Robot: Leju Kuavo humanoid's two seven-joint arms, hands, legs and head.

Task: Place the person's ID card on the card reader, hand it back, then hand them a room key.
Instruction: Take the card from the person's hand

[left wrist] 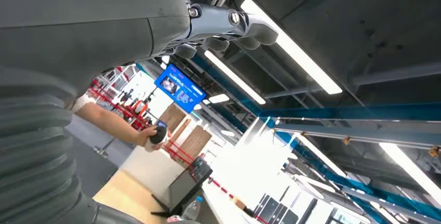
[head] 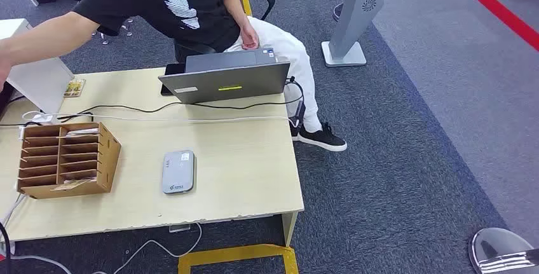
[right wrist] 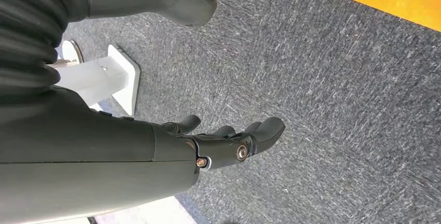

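Observation:
The grey card reader (head: 178,171) lies flat on the wooden table (head: 241,178), near its front. A wooden slotted rack (head: 67,159) with cards in some slots stands to its left. A small printed card (head: 74,87) lies at the table's back left by a white box (head: 38,80). The person (head: 184,0) in a black shirt sits behind the laptop and stretches an arm (head: 44,35) out to the left. My left hand (left wrist: 223,29) is raised toward the ceiling and holds nothing. My right hand (right wrist: 229,143) hangs over the carpet, fingers loosely apart and empty.
An open grey laptop (head: 225,80) stands at the table's back edge, with black and white cables (head: 191,112) running across the top. In the left wrist view the person's hand grips a dark round object (left wrist: 157,136). A grey stand (head: 353,20) rises from the carpet at the right.

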